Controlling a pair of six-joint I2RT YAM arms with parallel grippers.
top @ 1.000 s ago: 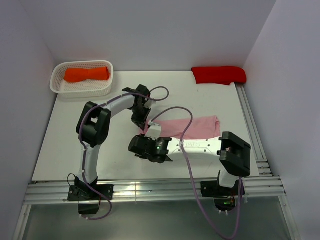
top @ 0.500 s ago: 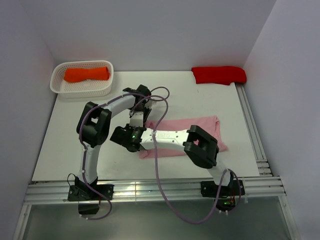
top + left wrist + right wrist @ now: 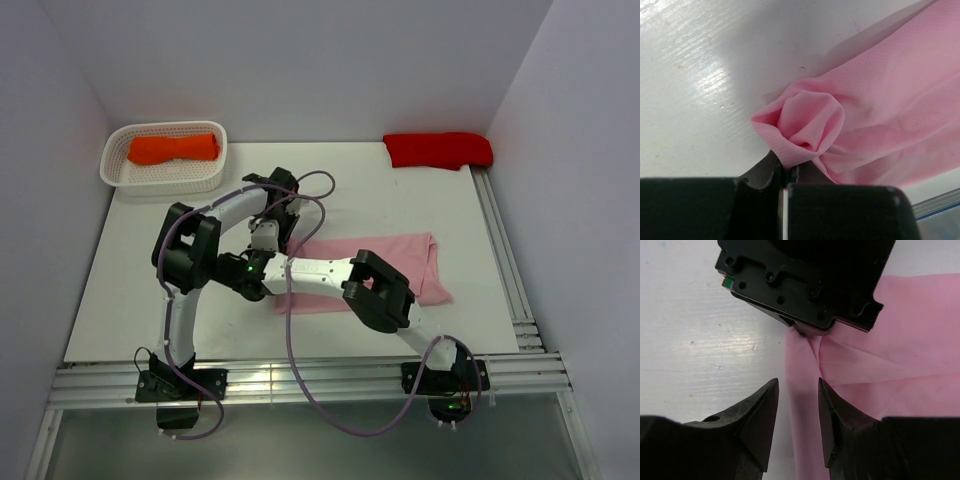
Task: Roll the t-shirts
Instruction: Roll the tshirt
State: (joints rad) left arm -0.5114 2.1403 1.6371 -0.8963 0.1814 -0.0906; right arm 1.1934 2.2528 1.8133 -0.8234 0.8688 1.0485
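From above you honestly can't see much of the action: the right arm (image 3: pixel 320 272) lies straight across the near-left part of the pink t-shirt (image 3: pixel 400 258) and covers the middle of that end, so both pincers are mostly lost under black housings and purple cable. The wrist cams help. The left pincer (image 3: pixel 785 172) is clamped tight on a bunched-up corner of the shirt, and the cloth puffs out above the fingertips in a little rosette-like wad. The rest runs off the right edge of that shot, so its far end is cut off there. The right pincer (image 3: pixel 797 390) has its jaws apart, straddling the shirt's left edge, with one finger over bare table (image 3: pixel 130 290) and the other over cloth. Can't tell if it's actually touching the fabric. The left arm's black wrist block (image 3: pixel 805 280) fills the top of that view and hides the exact pinch point. The shirt itself is light pink, thin and finely dimpled, lying mostly flat mid-table as a long folded strip, with creases fanning out from the pinched corner. The orange bundle (image 3: pixel 172 148) sits in a white basket (image 3: pixel 115 172) back left, and the red bundle (image 3: pixel 438 150) lies in the back right corner, both well apart from the pink one.
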